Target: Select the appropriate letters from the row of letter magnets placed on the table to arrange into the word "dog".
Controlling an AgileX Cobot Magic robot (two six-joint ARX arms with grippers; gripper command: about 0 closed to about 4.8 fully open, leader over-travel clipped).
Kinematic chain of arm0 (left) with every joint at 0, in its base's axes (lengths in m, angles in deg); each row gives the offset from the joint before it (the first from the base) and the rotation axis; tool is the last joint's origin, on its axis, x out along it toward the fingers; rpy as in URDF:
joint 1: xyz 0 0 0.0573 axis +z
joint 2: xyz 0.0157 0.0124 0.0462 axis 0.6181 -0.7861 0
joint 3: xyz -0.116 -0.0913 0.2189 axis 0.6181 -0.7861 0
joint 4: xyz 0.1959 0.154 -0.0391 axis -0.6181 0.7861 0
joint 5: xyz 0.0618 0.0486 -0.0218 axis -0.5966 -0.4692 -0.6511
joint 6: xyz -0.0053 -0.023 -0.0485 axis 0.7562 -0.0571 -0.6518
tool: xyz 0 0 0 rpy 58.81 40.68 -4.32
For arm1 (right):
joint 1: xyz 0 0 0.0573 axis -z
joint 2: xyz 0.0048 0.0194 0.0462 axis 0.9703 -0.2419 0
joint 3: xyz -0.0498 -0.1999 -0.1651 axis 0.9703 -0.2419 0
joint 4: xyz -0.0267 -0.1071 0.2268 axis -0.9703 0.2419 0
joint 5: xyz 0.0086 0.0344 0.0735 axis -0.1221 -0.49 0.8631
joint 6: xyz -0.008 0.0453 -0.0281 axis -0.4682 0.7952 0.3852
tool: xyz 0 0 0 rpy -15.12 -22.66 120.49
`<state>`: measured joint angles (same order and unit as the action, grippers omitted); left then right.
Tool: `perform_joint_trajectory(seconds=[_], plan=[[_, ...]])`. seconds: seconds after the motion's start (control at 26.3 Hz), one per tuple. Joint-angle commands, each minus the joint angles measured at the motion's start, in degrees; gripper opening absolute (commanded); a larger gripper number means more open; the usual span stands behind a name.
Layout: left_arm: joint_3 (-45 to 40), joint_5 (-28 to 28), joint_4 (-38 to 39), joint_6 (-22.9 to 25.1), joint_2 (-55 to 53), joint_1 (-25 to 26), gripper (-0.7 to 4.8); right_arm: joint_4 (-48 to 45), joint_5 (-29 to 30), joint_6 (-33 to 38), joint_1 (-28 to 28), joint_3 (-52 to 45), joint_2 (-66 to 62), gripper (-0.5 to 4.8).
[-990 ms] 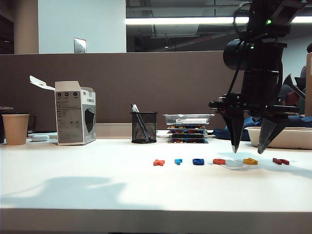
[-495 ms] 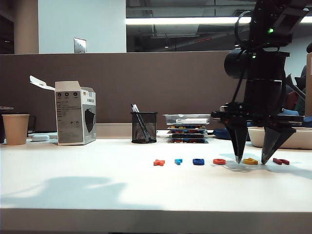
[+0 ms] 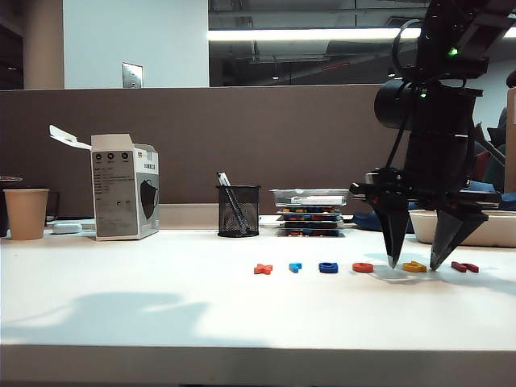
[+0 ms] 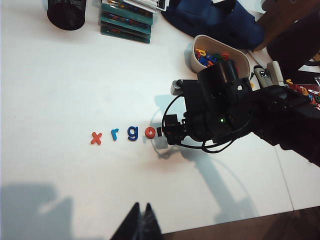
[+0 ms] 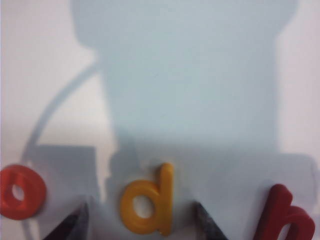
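Office desk setup: brown partition panel (image 3: 242,145) behind white table (image 3: 161,306), mesh pen holder (image 3: 239,210), paper cup (image 3: 26,213), fluorescent ceiling strip (image 3: 306,35).

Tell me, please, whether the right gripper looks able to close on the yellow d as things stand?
Probably yes: the right gripper stands open, one jaw on each side of the yellow d, with bare table between them.

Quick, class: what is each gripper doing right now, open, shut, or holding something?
Right gripper: open, holding nothing, fingertips down at the table on either side of the yellow d.
Left gripper: jaws together, shut, holding nothing, raised off the table.
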<state>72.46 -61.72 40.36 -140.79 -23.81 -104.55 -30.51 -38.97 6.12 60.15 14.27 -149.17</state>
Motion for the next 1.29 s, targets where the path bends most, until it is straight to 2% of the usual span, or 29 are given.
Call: perform_joint_trajectory(seconds=[0.04, 0.23, 0.34, 1.14, 1.29], plan=[[0.13, -0.37, -0.26, -0.28, 0.15, 0.07, -0.05, 1.44, 0.09, 0.07, 0.09, -0.52, -0.79, 2.60], [0.13, -0.37, -0.26, -0.28, 0.15, 0.07, -0.05, 2.32, 0.04, 0.31, 0.09, -0.52, -0.79, 2.60], [0.13, -0.37, -0.26, -0.28, 0.15, 0.07, -0.05, 2.34, 0.07, 0.31, 0.09, -0.52, -0.79, 2.00], [0.13, -0.37, -0.26, -0.28, 0.15, 0.07, -0.05, 2.43, 0.07, 0.33, 0.09, -0.52, -0.79, 1.97], [0.13, -0.37, -0.26, -0.28, 0.15, 0.07, -0.05, 2.56, 0.09, 0.31, 0.09, -0.52, -0.79, 1.46]])
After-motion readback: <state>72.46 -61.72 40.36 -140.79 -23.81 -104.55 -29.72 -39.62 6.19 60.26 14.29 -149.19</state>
